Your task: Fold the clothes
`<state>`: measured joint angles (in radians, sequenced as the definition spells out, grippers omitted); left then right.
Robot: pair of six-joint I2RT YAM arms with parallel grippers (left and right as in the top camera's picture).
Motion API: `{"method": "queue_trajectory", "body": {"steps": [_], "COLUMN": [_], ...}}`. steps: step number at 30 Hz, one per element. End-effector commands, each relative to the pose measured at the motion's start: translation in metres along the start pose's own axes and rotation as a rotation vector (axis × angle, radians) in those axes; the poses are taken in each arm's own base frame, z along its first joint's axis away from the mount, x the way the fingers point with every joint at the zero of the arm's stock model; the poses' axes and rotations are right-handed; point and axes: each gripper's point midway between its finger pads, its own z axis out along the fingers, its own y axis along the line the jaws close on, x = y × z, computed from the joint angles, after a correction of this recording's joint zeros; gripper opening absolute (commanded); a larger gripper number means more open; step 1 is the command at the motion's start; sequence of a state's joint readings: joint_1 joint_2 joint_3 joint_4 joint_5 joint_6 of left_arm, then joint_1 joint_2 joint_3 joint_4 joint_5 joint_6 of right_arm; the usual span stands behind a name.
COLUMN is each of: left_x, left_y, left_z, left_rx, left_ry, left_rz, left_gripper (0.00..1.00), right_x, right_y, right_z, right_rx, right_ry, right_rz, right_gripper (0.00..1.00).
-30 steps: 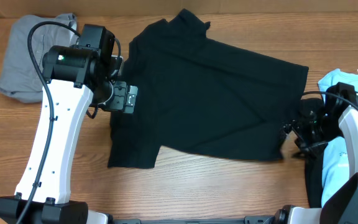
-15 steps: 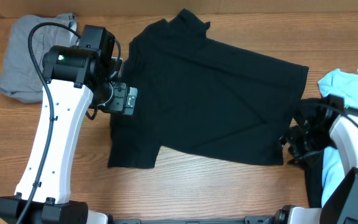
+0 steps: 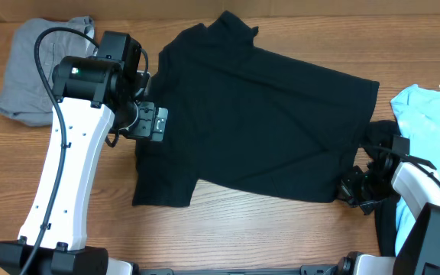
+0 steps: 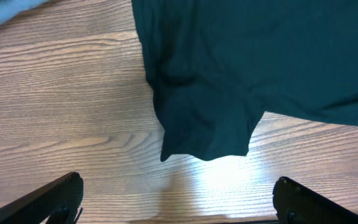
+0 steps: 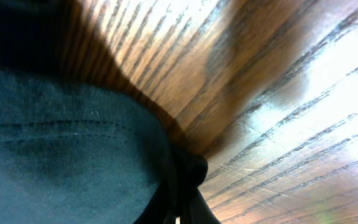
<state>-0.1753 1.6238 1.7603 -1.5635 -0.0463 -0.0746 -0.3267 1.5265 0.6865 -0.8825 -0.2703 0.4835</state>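
A black T-shirt (image 3: 258, 122) lies spread flat across the wooden table, its collar towards the left. My left gripper (image 3: 153, 122) hovers over the shirt's left edge. In the left wrist view this gripper (image 4: 178, 185) stands wide open with nothing between its fingers, and a sleeve (image 4: 207, 124) lies on the wood just ahead of it. My right gripper (image 3: 350, 187) is at the shirt's near right corner. The right wrist view shows its jaws (image 5: 182, 186) shut on a pinch of the black fabric (image 5: 55, 155) at the hem.
A crumpled grey garment (image 3: 33, 69) lies at the far left, and its edge shows in the left wrist view (image 4: 5, 12). A light-blue garment (image 3: 426, 114) lies at the right edge beside the right arm. Bare wood (image 3: 266, 229) runs along the near side.
My right gripper has moved down and left to the shirt's near right corner and shut on the fabric there. The left arm and the shirt have stayed put.
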Motion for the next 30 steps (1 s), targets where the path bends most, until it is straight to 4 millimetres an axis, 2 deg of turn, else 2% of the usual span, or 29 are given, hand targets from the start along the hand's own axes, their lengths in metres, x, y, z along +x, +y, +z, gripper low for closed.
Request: {"method": "queue_trajectory", "body": {"steps": [1, 3, 7, 12, 14, 16, 18, 19, 20, 24, 27, 28, 30], "left_x": [0.003, 0.004, 0.005, 0.006, 0.009, 0.013, 0.016, 0.018, 0.021, 0.033, 0.040, 0.040, 0.045], "left_y": [0.002, 0.002, 0.002, 0.003, 0.005, 0.010, 0.017, 0.020, 0.024, 0.039, 0.035, 0.034, 0.034], "left_z": [0.003, 0.003, 0.003, 0.003, 0.003, 0.006, 0.012, 0.016, 0.022, 0.052, 0.088, 0.094, 0.118], "left_rx": [-0.018, -0.018, -0.018, -0.019, -0.021, -0.025, -0.030, -0.033, -0.036, -0.031, 0.044, 0.053, 0.057], "left_ry": [0.020, 0.027, 0.029, 0.033, 0.046, 0.064, 0.083, 0.094, 0.110, 0.169, 0.193, 0.194, 0.192], "left_rz": [0.018, 0.019, 0.019, 0.001, -0.018, -0.055, -0.113, -0.138, -0.164, -0.291, -0.339, -0.342, -0.346], "left_gripper": [1.00, 1.00, 1.00, 1.00, 1.00, 1.00, 1.00, 1.00, 1.00, 1.00, 1.00, 1.00, 1.00], "right_x": [0.014, 0.031, 0.058, 0.065, 0.064, 0.060, 0.053, 0.050, 0.047, 0.033, 0.019, 0.018, 0.011], "right_y": [-0.018, -0.026, -0.015, -0.006, -0.006, -0.005, -0.004, -0.003, -0.001, 0.007, 0.016, 0.018, 0.024], "right_z": [0.001, -0.006, -0.013, -0.015, -0.015, -0.013, -0.012, -0.011, -0.010, -0.008, -0.011, -0.012, -0.021], "right_rx": [0.085, 0.130, 0.067, 0.018, 0.018, 0.016, 0.013, 0.010, 0.001, -0.037, -0.073, -0.076, -0.091], "right_ry": [0.050, 0.121, 0.254, 0.295, 0.292, 0.273, 0.243, 0.232, 0.219, 0.166, 0.115, 0.110, 0.088], "right_rz": [0.025, 0.065, 0.129, 0.150, 0.149, 0.158, 0.171, 0.170, 0.164, 0.139, 0.082, 0.069, 0.016], "right_gripper": [0.04, 0.04, 0.04, 0.04, 0.09, 0.27, 0.56, 0.65, 0.68, 0.69, 0.68, 0.68, 0.67]}}
